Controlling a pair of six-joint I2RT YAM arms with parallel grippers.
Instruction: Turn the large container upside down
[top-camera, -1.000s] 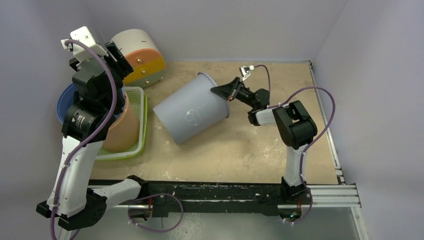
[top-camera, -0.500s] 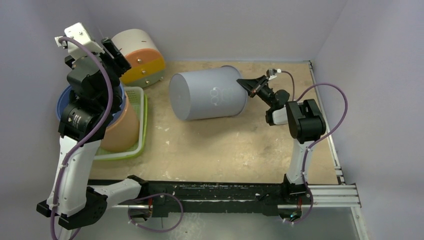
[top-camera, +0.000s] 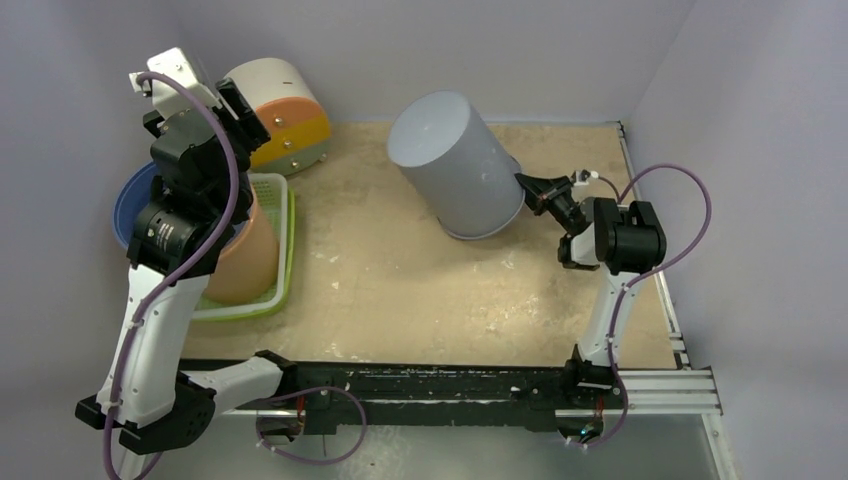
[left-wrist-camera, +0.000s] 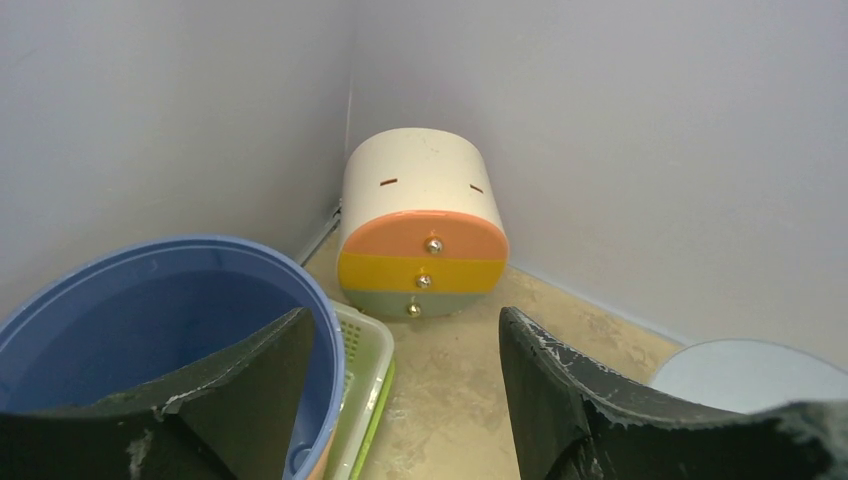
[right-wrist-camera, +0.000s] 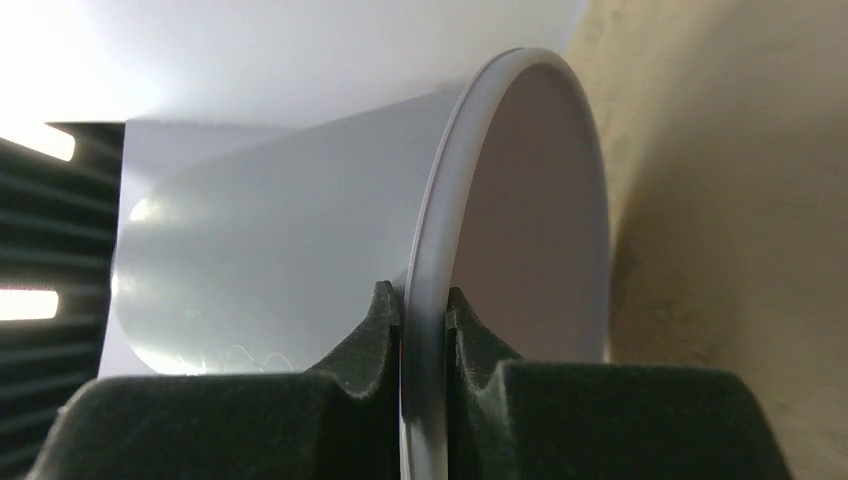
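Observation:
The large grey container (top-camera: 460, 165) is tilted over at the back middle of the table, its closed bottom up and to the left, its open rim low on the right. My right gripper (top-camera: 528, 190) is shut on that rim; in the right wrist view the rim (right-wrist-camera: 432, 300) sits pinched between both fingers, my gripper (right-wrist-camera: 424, 305) around it. My left gripper (top-camera: 235, 110) is open and empty, held high at the far left above the blue tub (top-camera: 135, 200). In the left wrist view my gripper (left-wrist-camera: 405, 380) frames the cream drawer unit, with the container's bottom (left-wrist-camera: 745, 370) at the lower right.
A cream drawer unit with orange, yellow and green fronts (top-camera: 280, 115) stands in the back left corner. A green basket (top-camera: 275, 250) holds an orange container (top-camera: 250, 260) and the blue tub at the left. Walls close in on the back and both sides.
My right gripper has swung the grey container from lying on its side to bottom-up and tilted, moving right and down. The left arm has barely shifted.

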